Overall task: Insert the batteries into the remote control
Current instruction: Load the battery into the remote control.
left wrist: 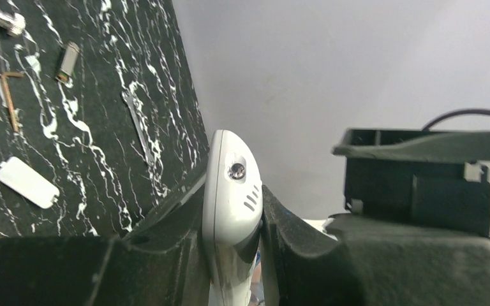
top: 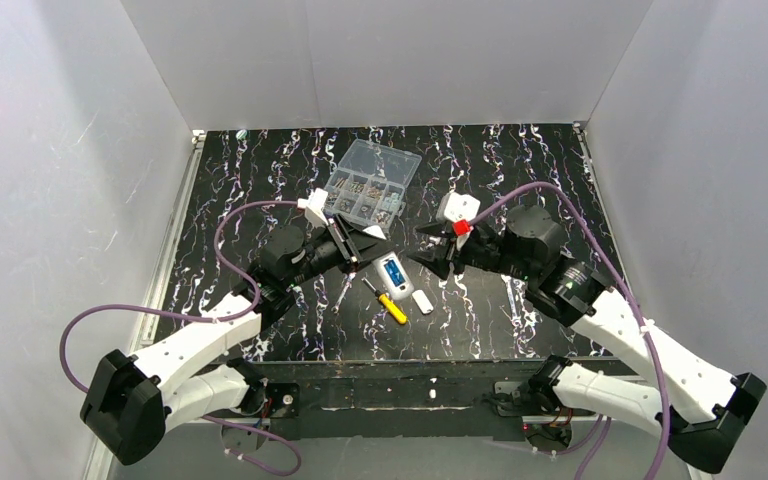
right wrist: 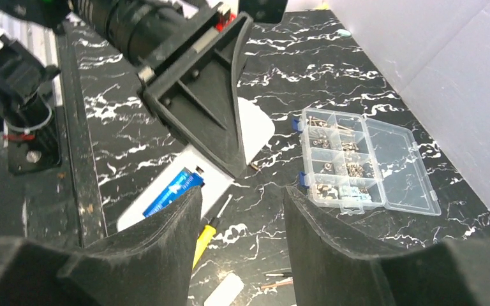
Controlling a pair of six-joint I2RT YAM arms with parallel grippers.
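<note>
- Left gripper (top: pixel 372 250), seen from above, is clamped on the far end of the remote control (top: pixel 393 280) at table centre; a blue battery (top: pixel 392 270) lies in its open bay
- Right gripper (top: pixel 422 247) hovers at the remote's 2 o'clock, a yellow screwdriver (top: pixel 390 305) at 7, a white cover (top: pixel 422 301) at 4
- Left wrist: both fingers (left wrist: pixel 159 255) press the remote's sides, cover at 9 o'clock
- Right wrist: jaws spread, holding nothing; battery at 10 o'clock of the gap, clear box (right wrist: pixel 357 159) at 2
</note>
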